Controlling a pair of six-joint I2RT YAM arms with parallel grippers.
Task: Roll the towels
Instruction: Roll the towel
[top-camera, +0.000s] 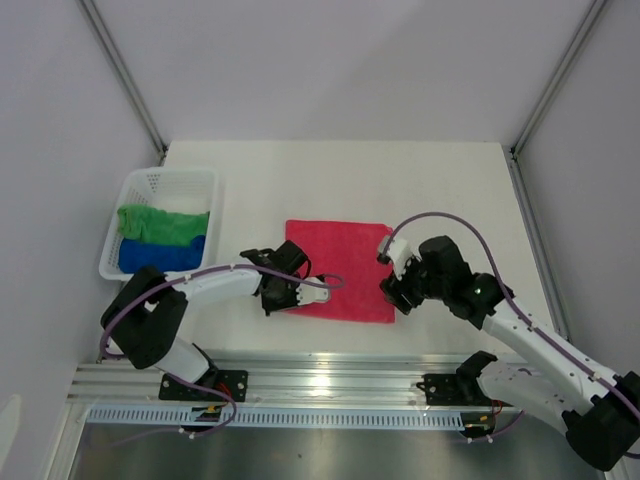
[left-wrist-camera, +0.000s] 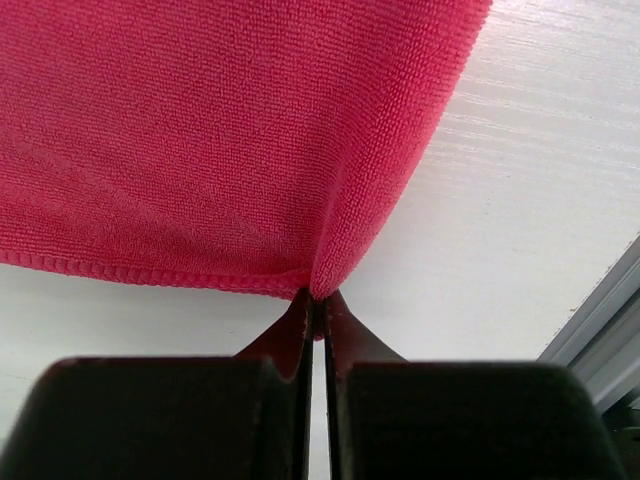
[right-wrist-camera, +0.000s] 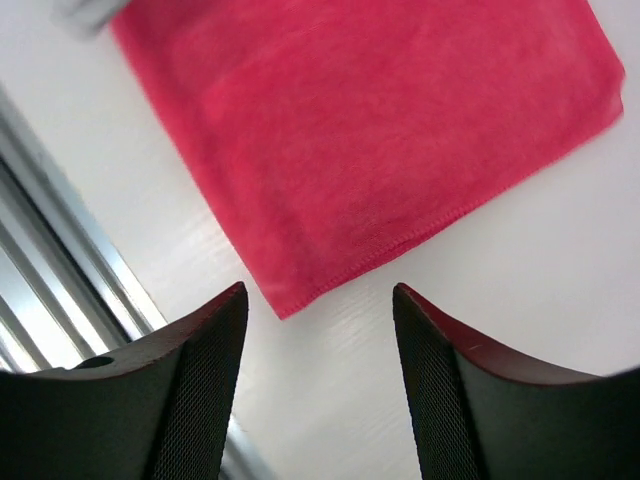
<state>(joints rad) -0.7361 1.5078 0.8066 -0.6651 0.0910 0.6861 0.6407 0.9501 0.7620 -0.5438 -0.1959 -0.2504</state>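
The red towel (top-camera: 340, 270) lies spread flat in the middle of the worktop (top-camera: 450, 190), nearer the near edge than the far one. Its far edge is straight and its near-left corner is slightly drawn up.

The left hand (top-camera: 278, 300) sits at that near-left corner. In the left wrist view the left hand (left-wrist-camera: 316, 305) is closed tight, its two fingers pressed together with the very tip of the red towel (left-wrist-camera: 220, 140) pinched between them. The cloth rises into a small fold just beyond the pinch, while the rest lies on the white surface.

The right hand (top-camera: 393, 292) is at the right edge of the towel, near its near-right corner. In the right wrist view the right hand (right-wrist-camera: 320, 290) stands well open and holds nothing. The near-right corner of the red towel (right-wrist-camera: 380, 130) lies on the worktop just ahead of the gap between the fingers, apart from both. The rail (right-wrist-camera: 60, 290) along the near edge runs past on the left of that view.

A white mesh basket (top-camera: 130, 190) stands near the worktop's left edge, towards the far corner. The green towel (top-camera: 160, 225) and the blue towel (top-camera: 160, 255) lie bundled in it side by side, touching, with the green on the far side and the blue on the near side.
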